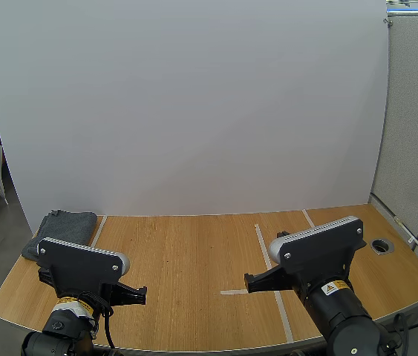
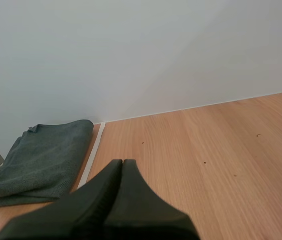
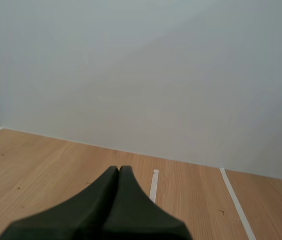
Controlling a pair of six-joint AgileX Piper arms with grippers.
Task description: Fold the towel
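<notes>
A dark grey-green towel [image 1: 61, 230] lies folded into a compact pad at the table's far left corner, beside a white tape line; the left wrist view shows this towel [image 2: 40, 160] lying flat against the white backdrop. My left gripper [image 2: 121, 164] is shut on nothing, its fingers together as one dark wedge, hovering short of the towel and to its right. In the high view my left gripper [image 1: 140, 295] sits near the front left edge. My right gripper [image 3: 119, 171] is shut too, empty, over bare wood at the right [image 1: 248, 282], far from the towel.
The wooden table [image 1: 194, 259] carries white tape lines [image 1: 272, 274] marking off sections. A round cable hole [image 1: 381, 245] sits at the far right. A white backdrop [image 1: 194, 111] closes off the rear edge.
</notes>
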